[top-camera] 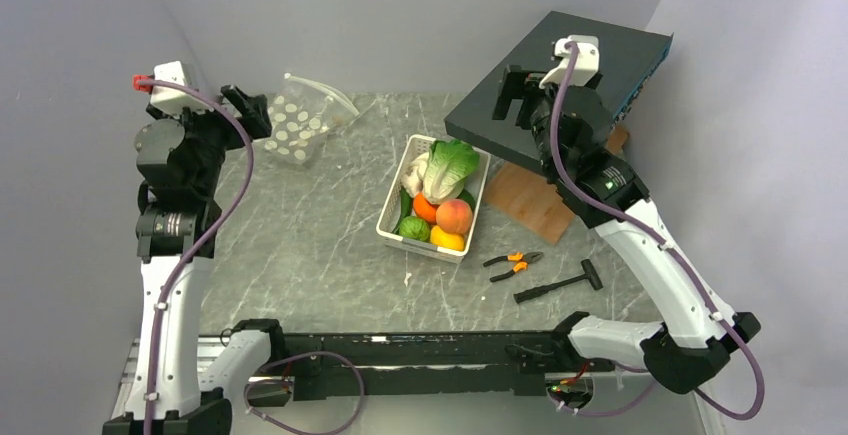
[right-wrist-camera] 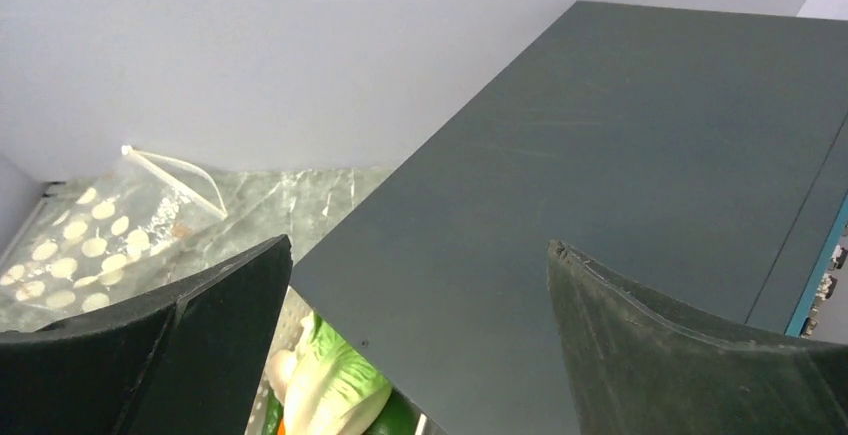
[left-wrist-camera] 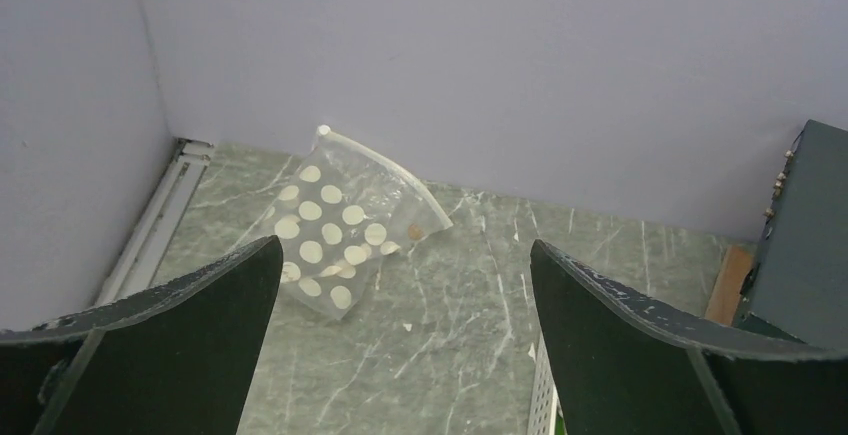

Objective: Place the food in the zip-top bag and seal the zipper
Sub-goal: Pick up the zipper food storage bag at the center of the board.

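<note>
The clear zip-top bag (top-camera: 303,122) with white dots lies at the back left of the table, its whitish zipper (top-camera: 322,89) along the far mouth edge. It also shows in the left wrist view (left-wrist-camera: 340,225) and the right wrist view (right-wrist-camera: 95,240). The food sits in a white slotted basket (top-camera: 392,231): lettuce (top-camera: 447,168), mushroom (top-camera: 415,171), orange (top-camera: 425,207), peach (top-camera: 455,217), lemon (top-camera: 447,239), lime (top-camera: 414,229). My left gripper (top-camera: 250,110) is open and empty, raised near the bag. My right gripper (top-camera: 515,95) is open and empty, above a dark box.
A dark grey box (top-camera: 560,75) stands tilted at the back right, overhanging the basket's far end, on a wooden board (top-camera: 535,203). Orange-handled pliers (top-camera: 512,263) and a black hammer (top-camera: 560,282) lie right of the basket. Walls close in at back and sides.
</note>
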Tool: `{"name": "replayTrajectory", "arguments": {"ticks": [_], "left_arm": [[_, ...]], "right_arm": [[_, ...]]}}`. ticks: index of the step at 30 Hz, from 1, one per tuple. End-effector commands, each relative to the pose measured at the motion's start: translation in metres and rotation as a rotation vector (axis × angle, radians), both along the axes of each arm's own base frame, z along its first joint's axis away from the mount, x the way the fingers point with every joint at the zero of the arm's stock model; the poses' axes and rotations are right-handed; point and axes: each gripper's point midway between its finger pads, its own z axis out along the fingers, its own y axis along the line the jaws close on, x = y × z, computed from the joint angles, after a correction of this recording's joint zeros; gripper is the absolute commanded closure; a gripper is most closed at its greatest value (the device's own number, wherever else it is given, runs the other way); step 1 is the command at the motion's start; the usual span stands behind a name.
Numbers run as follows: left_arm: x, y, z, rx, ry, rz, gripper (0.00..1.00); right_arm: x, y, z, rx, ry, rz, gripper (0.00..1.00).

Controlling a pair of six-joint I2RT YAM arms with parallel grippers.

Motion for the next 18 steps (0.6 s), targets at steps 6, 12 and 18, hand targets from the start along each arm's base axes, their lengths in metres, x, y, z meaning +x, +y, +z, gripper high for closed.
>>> {"name": "replayTrajectory", "arguments": {"ticks": [6, 12, 18], "left_arm": [[0.086, -0.018, -0.069, -0.116, 0.280, 0.041, 0.00], [0.152, -0.032, -0.125, -0.222, 0.465, 0.130, 0.00], [0.219, -0.041, -0.162, -0.231, 0.494, 0.206, 0.00]], "right_arm": [[0.016, 0.035, -0.030, -0.042, 0.143, 0.075, 0.00], [0.015, 0.034, -0.075, -0.065, 0.269, 0.043, 0.00], [0.000, 0.042, -0.098, 0.008, 0.322, 0.091, 0.00]]}}
